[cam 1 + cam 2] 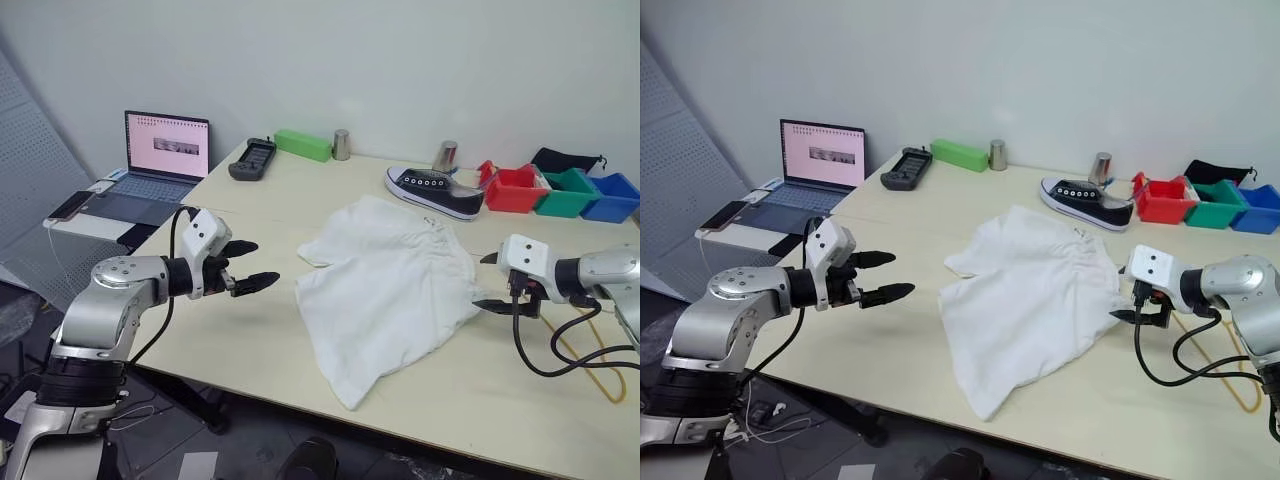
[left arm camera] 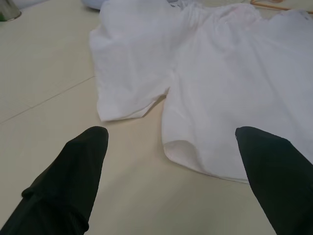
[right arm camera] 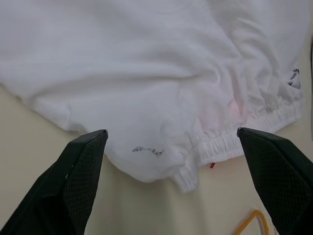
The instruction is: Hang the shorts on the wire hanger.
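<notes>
The white shorts [image 1: 385, 280] lie spread and wrinkled on the middle of the table, with the gathered waistband [image 3: 230, 142] toward my right side. My left gripper [image 1: 262, 263] hovers open, a short way left of the leg hems [image 2: 132, 110], with nothing between its fingers. My right gripper [image 1: 482, 281] stands open just right of the waistband, close above the table, and holds nothing. The thin gold-yellow wire hanger [image 1: 612, 388] lies flat on the table behind my right arm, partly hidden by it and a black cable. One of its bends [image 3: 250, 220] shows near the waistband.
A black sneaker [image 1: 435, 190] lies behind the shorts. Red [image 1: 515, 190], green [image 1: 565, 192] and blue [image 1: 612, 197] bins stand at the back right. Two metal cups [image 1: 342, 145], a green box [image 1: 302, 145] and a black controller [image 1: 252, 158] line the far edge. A laptop [image 1: 160, 160] is at left.
</notes>
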Motion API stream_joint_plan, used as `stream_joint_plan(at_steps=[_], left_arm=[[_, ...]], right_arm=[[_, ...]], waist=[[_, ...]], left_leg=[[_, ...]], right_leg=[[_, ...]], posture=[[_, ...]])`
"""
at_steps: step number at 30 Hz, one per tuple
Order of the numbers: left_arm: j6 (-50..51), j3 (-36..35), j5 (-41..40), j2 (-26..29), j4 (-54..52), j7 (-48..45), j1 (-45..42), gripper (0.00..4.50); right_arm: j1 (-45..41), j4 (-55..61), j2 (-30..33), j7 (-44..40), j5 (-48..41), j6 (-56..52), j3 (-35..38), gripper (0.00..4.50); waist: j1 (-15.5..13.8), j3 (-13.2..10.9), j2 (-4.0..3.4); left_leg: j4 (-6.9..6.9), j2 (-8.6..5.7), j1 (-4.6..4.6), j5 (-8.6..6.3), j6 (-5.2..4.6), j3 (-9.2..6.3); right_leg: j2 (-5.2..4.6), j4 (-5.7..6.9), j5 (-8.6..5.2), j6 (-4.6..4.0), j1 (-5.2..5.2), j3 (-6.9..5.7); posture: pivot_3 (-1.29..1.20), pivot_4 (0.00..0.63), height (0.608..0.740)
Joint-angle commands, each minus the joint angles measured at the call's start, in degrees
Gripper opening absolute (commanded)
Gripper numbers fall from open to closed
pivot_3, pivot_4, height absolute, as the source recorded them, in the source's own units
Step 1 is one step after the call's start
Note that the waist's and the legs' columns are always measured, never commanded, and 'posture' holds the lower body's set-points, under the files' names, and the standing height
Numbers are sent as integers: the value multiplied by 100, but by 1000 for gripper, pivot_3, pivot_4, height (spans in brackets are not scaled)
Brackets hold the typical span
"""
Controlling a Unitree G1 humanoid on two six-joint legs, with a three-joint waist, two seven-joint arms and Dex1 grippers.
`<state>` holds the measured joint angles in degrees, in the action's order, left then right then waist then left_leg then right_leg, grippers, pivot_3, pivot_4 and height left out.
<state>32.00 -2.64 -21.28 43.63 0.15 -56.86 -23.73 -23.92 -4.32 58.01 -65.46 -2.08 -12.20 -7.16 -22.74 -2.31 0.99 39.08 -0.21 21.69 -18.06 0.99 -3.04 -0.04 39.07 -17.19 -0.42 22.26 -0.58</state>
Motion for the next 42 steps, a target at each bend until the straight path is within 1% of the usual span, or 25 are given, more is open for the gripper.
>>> stream_joint_plan(at_steps=[1, 6, 9, 11, 13, 14, 17, 21, 23, 25, 27, 30, 32, 35, 40, 42], left_arm=[[-97, 8, 31, -80, -144, 108, -107, 4452], [233, 185, -255, -110, -685, -156, 99, 4452], [379, 396, -408, -48, -1123, -409, 266, 4452], [429, 594, -469, -125, -1403, -453, 336, 4452], [451, 746, -480, -216, -1572, -433, 367, 4452], [429, 946, -451, -253, -1720, -484, 418, 4452], [323, 1431, -339, -363, -1980, -591, 540, 4452], [-262, 1967, 114, -363, -1892, -765, 602, 4452], [-479, 2088, 242, -399, -1743, -808, 572, 4452], [-609, 2171, 311, -543, -1569, -794, 462, 4452], [-693, 2259, 347, -649, -1472, -839, 409, 4452], [-904, 2511, 533, -811, -1273, -936, 348, 4452], [-886, 2610, 547, -946, -1189, -967, 315, 4452], [-1047, 2853, 737, -1106, -1047, -1010, 305, 4452], [-1412, 3183, 1219, -1289, -709, -932, 236, 4452], [-1665, 3338, 1564, -1328, -460, -819, 190, 4452]], right_arm=[[-302, -486, -68, 382, 622, 797, -192, 4500], [-921, -1686, -327, 850, 1656, 2205, -878, 4500], [-1342, -2482, -553, 947, 2031, 2779, -1201, 4500], [-1630, -3085, -643, 991, 2367, 3196, -1463, 4500], [-1824, -3492, -701, 995, 2522, 3458, -1598, 4500], [-1922, -3664, -678, 899, 2608, 3616, -1689, 4500], [-2123, -3952, -713, 553, 2462, 3730, -1660, 4500], [-2187, -3885, -562, 39, 2239, 3756, -1516, 4500], [-2143, -3748, -463, -215, 2050, 3648, -1404, 4500], [-2078, -3551, -371, -599, 1741, 3324, -1244, 4500], [-2035, -3464, -268, -816, 1671, 3215, -1213, 4500], [-2121, -3721, -216, -722, 1934, 3265, -1314, 4500], [-2206, -3984, -283, -461, 2190, 3421, -1442, 4500], [-2304, -4356, -501, -104, 2482, 3613, -1608, 4500], [-2612, -4794, -1002, 315, 2596, 3708, -1635, 4500], [-2705, -4941, -1132, 410, 2664, 3773, -1657, 4500]], waist=[[-9, 0, 1], [21, 1, 1], [57, 1, 2], [73, 2, 2], [79, 1, 2], [66, 2, 2], [52, 2, 1], [38, 3, 1], [24, 6, -4], [21, 6, -5], [18, 9, -10], [32, 10, -11], [65, 10, -11], [107, 11, -12], [263, 12, -14], [296, 12, -18]], left_leg=[[1, 0, 0, 0, 0, 1], [1, 1, -1, 1, 1, 7], [1, 2, 1, 2, 3, 6], [2, 2, 0, 3, 6, 9], [3, 2, 2, 5, 9, 6], [3, 1, 0, 6, 11, 9], [5, -1, 2, 8, 14, 6], [6, 1, 1, 9, 15, 6], [6, 1, 0, 9, 15, 5], [6, 0, 0, 9, 14, 7], [7, -1, 0, 8, 13, 7], [11, -1, 0, 8, 12, 8], [12, -2, 0, 8, 12, 12], [18, -1, 1, 8, 12, 12], [29, -1, -2, 9, 14, 15], [49, -1, -2, 8, 14, 15]], right_leg=[[0, 0, 0, 0, 0, 0], [1, 2, 1, 0, 3, 5], [1, 1, 1, 0, 3, 7], [0, 1, 1, -1, 2, 9], [-1, 1, 1, -1, 1, 8], [-2, 2, 1, -1, 1, 12], [-7, 2, 1, -1, 1, 11], [-6, 2, 1, -2, 1, 12], [-4, 4, 1, -3, 1, 10], [-4, 4, 1, -3, 1, 11], [-5, 3, 1, -3, 0, 10], [-4, 3, 1, -3, -2, 9], [-4, 4, 2, -3, -2, 11], [-3, 8, 2, -3, -2, 11], [0, 36, 1, -6, 3, 16], [2, 53, -1, -8, 3, 16]], posture=[[402, 0, 740], [401, 0, 740], [410, 0, 740], [425, 0, 740], [433, 0, 740], [441, 0, 740], [441, 0, 740], [432, 0, 740], [422, 0, 740], [407, 0, 740], [394, 0, 740], [377, 0, 740], [369, 0, 740], [368, 0, 740], [369, 0, 740], [369, 0, 740]])
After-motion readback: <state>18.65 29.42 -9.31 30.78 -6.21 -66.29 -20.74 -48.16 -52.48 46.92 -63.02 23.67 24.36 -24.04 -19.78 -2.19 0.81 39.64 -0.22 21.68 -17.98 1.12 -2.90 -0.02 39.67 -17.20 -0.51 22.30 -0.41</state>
